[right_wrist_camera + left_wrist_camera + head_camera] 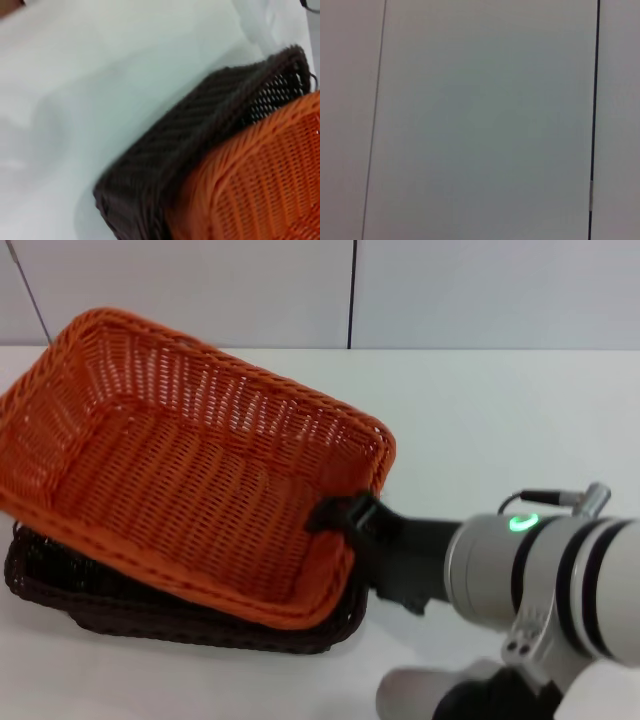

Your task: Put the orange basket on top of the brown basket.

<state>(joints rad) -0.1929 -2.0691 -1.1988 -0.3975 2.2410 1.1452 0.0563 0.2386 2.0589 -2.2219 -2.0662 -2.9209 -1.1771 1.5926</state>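
Note:
The orange basket (190,480) lies tilted over the brown basket (150,618), its far left side raised and its near right corner low inside the brown one. My right gripper (343,516) is opening at the orange basket's right rim, with one black finger over the rim's inner side. The right wrist view shows the orange basket's wall (270,185) resting in the brown basket (200,135), whose dark woven side stands on the table. My left gripper is out of view; the left wrist view shows only a pale wall.
The white table (500,410) stretches to the right of and behind the baskets. A pale wall with a dark vertical seam (351,295) stands behind the table. My right arm (540,570) reaches in from the lower right.

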